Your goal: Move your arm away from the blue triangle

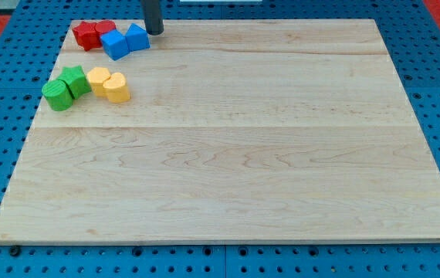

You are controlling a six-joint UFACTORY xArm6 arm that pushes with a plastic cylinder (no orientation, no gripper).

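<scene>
Camera view: my tip (154, 32) beside blue triangle (137, 37).

Rod (153, 15) cut off by the view's top, so only its lower stretch down to my tip (154, 32) shows; arm above it out of frame. Red blocks (93, 33) partly hidden behind the blue blocks (124, 39) in front, and their shapes can't be made out; which blue block is the triangle is also unclear at this size. Green blocks (66, 86) overlap, the nearer one covering part of the farther; pegboard (436, 62) under the board (228, 139) runs off every edge of the view.
</scene>
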